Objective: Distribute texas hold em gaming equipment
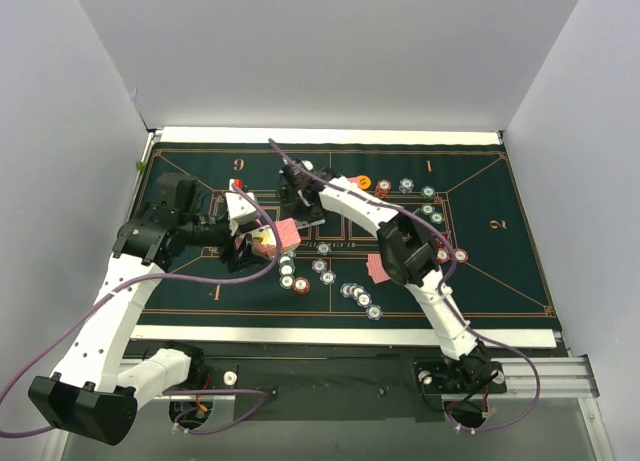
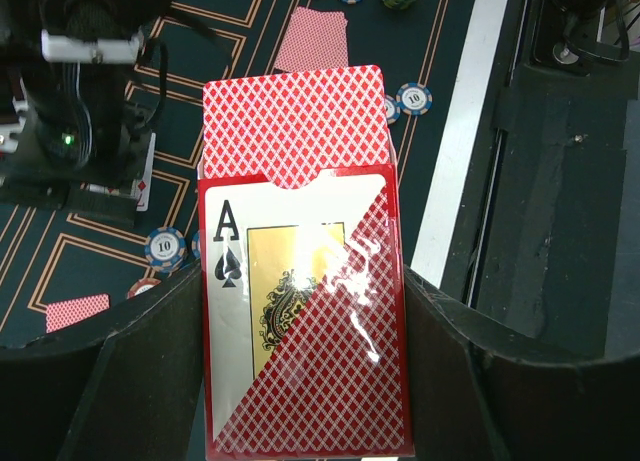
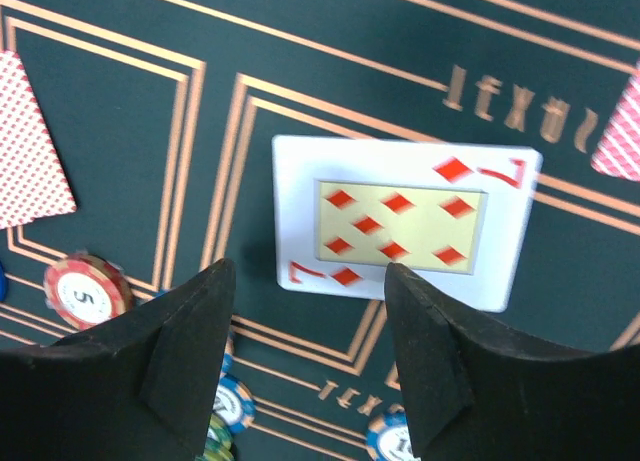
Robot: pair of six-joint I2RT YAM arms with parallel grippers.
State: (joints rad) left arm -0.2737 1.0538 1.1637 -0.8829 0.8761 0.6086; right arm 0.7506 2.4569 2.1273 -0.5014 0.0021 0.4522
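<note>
As I read it, left gripper: clamped on the card box — cards poking out its top.
Right gripper: jaws apart, holding nothing.
Seven of diamonds: face up on the felt mat — beneath that gripper.

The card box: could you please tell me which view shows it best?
The left wrist view: the card box fills the frame, with its printed ace clear and cards poking out. The top view shows it only small; the right wrist view misses it.
</note>
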